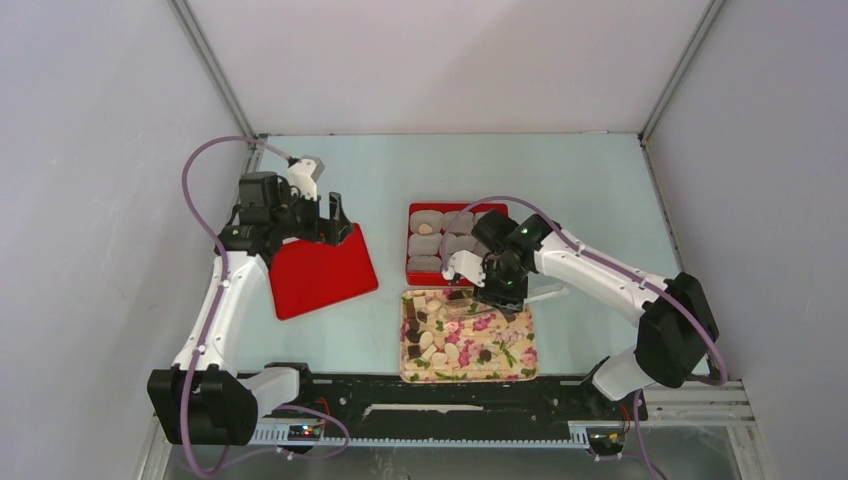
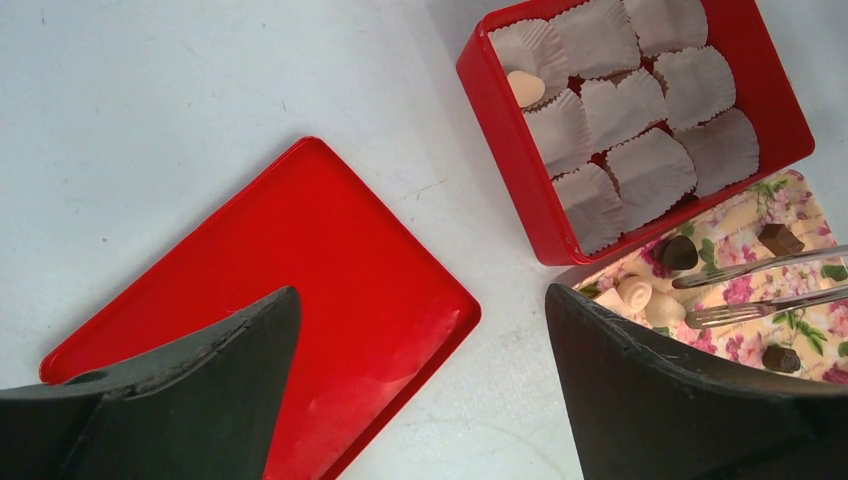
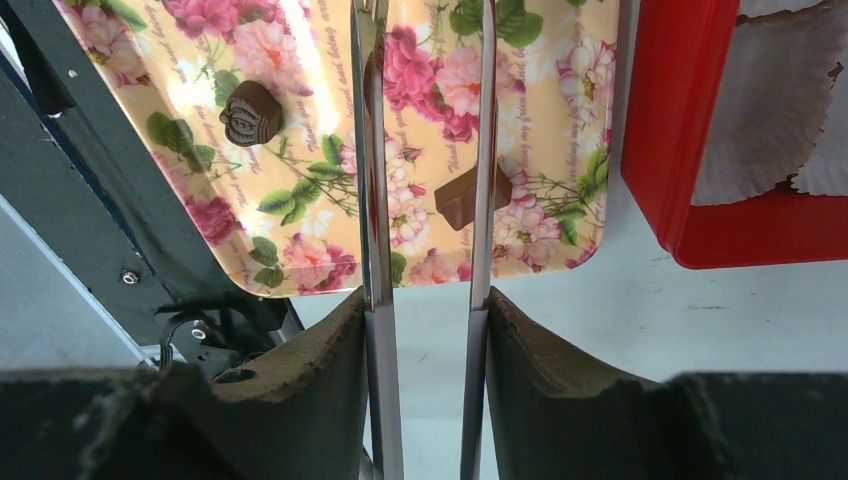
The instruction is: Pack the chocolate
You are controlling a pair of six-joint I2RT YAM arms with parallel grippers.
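Several chocolate pieces, pale cream and dark brown, lie on the flowered tray. One cream chocolate sits in a paper cup in the red box. My right gripper is shut on metal tongs, which reach out over the tray. A dark square chocolate lies between the tongs' arms, whose tips are out of the right wrist view. A dark crown-shaped piece lies to the left. My left gripper hangs open and holds nothing, over the edge of the red lid.
Several crinkled paper cups fill the red box, which stands just behind the tray. The red lid lies flat to the left of both. White walls close in the table on three sides.
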